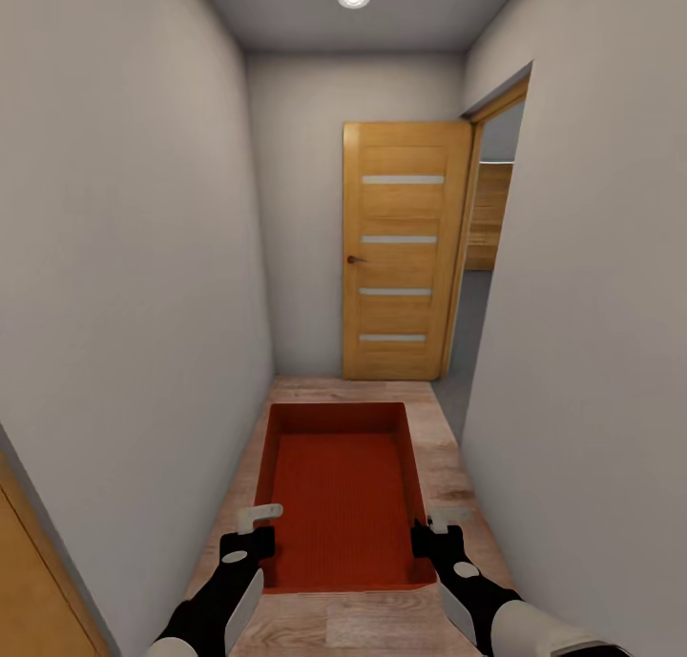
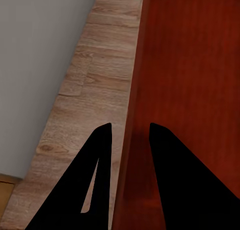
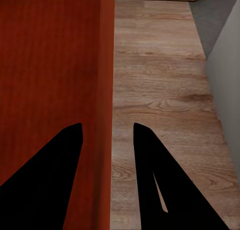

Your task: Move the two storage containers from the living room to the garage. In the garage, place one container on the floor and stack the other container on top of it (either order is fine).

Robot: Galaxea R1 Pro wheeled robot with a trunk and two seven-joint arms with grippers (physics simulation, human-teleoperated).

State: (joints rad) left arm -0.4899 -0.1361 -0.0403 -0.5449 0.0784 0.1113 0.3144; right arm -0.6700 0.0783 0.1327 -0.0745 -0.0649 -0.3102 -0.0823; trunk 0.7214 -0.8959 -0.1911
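An orange-red storage container (image 1: 343, 493) sits low in the centre of the head view, carried between both arms in a narrow corridor with a light wood plank floor (image 1: 448, 438). Its long axis runs straight ahead, away from the robot, and both grippers hold it at its near end. The left gripper (image 1: 256, 528) is at the lower left of the frame on the bin's left wall; the right gripper (image 1: 435, 533) is at the lower right on the right wall. Neither arm is nearer, since the grip looks symmetrical.

In the left wrist view the left gripper (image 2: 129, 140) has one dark finger on each side of the container wall (image 2: 135, 120), so it is clamped on that wall. In the right wrist view the right gripper (image 3: 108, 137) straddles the opposite wall (image 3: 107, 79) the same way. How hard either squeezes cannot be told.

Ahead, in the middle of the head view, an orange wooden door (image 1: 401, 252) with four glass slits stands swung open against the end wall. The opening (image 1: 477, 285) lies just to its right, with grey floor showing through it — probably the way to the garage. The pale walls (image 1: 134, 285) close in on both sides, leaving little spare room beside the bin. Turning right through that gap with a long load is the tight part: the far corners could clip the door frame or the door's edge
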